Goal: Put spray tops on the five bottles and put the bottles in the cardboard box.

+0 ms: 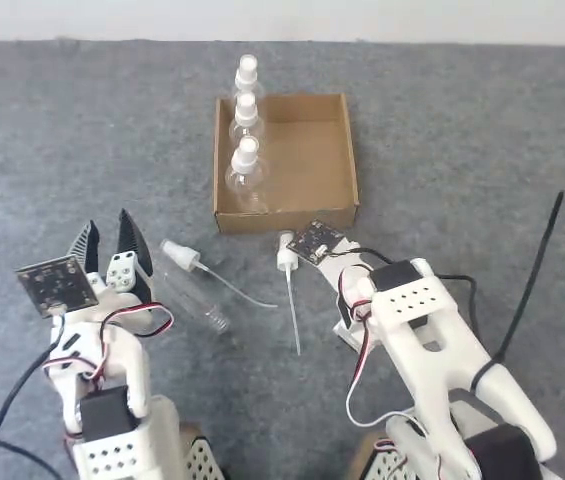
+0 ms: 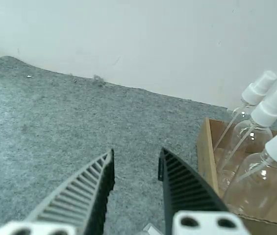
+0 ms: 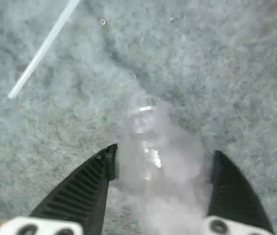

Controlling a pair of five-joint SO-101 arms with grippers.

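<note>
Grey carpet [image 1: 482, 120] is covering the whole table. The cardboard box [image 1: 282, 220] is sitting open at the far middle, w/ three capped bottles [image 1: 245, 172] standing in a row along one side wall.

The left gripper [image 1: 109, 222] is hanging released and empty, jaws spread, near the lying bottle [image 1: 202, 300], which is resting uncapped on its side btw the arms. The right gripper [image 3: 165, 151] is opening around the fifth bottle [image 3: 148, 132] near the box's front wall, open neck pointing down at the carpet.

One spray top [image 1: 180, 253] is lying at the lying bottle's base end, its tube curving off. The other spray top [image 1: 285, 255] is lying just beside the right arm's wrist, its dip tube [image 1: 293, 310] pointing back toward the robot.

Handling, as a guess: the bottles are looking light, smooth and round, so prob. slipping and rolling easily. Gripping across mid-body is looking safest. The tops are tiny and their tubes thin and bendy, so take the head, not the tube.

From above, the right wrist is covering its own jaws and bottle. That bottle's outline is proving hard to make out, so whether the jaws still touch it is unclear. Whether the boxed tops are sitting tight can't be told.
</note>
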